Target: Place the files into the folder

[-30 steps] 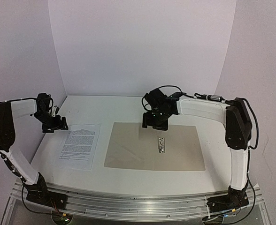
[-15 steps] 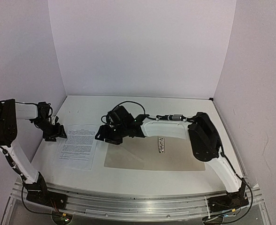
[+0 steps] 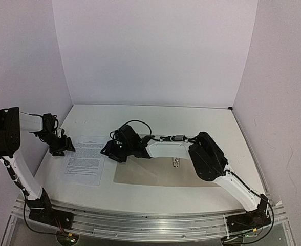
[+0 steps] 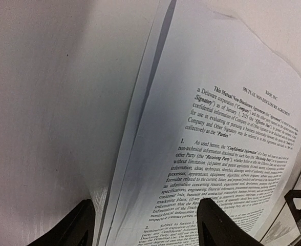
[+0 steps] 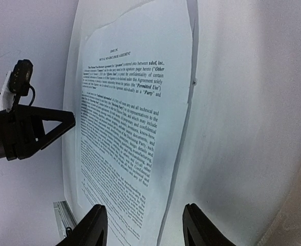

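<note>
L gripper (image 4: 143, 218) and R gripper (image 5: 143, 215), both jaws apart, flank files (image 3: 86, 160) at frame left-centre; uneven pinch could buckle/split sheets before reaching folder (image 3: 150, 175).

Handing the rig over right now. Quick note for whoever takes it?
Left end effector: open, straddling the files' left edge, gripping nothing.
Right end effector: open, reaching across to the files' right edge, gripping nothing.
Files: stacked on the table, left of the folder.
Folder: open flat, clip showing, no sheets visible in it; arm hides part.
Done: nothing filed.
Left: grasp the files, move them into the folder.
</note>
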Available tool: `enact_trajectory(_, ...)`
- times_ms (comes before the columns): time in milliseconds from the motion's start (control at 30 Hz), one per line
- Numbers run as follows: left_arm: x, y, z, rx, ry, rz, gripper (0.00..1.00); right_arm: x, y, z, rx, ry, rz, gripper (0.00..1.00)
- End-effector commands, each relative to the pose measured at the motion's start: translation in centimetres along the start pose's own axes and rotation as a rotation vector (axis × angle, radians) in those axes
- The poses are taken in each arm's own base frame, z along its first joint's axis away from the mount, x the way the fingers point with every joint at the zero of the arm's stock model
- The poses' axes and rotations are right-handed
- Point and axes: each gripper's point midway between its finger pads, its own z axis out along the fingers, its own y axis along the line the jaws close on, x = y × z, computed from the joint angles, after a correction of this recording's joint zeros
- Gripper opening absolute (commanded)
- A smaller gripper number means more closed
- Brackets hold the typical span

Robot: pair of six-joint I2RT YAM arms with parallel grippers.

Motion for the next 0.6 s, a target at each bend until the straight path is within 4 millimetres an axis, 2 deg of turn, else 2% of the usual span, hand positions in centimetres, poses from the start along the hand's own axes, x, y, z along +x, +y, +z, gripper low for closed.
enact_trajectory(0,1.0,0.2,0.3,-0.005,0.018,-0.03,0.69,-0.1,0.1,1.8,-0.045,-0.034,0.086,0.51)
enact_trajectory(167,1.0,0.3,0.5,-0.004,0.023,-0.032,0.68,0.9,-0.9,2.8,-0.06,-0.005,0.156,0.51)
enact_trajectory(367,1.0,0.3,0.6,0.002,0.023,-0.031,0.68,1.6,-0.6,3.4,-0.123,0.029,0.231,0.51)
enact_trajectory(567,1.0,0.1,0.6,0.008,0.024,-0.027,0.68,0.9,0.9,2.9,-0.183,0.012,0.246,0.4)
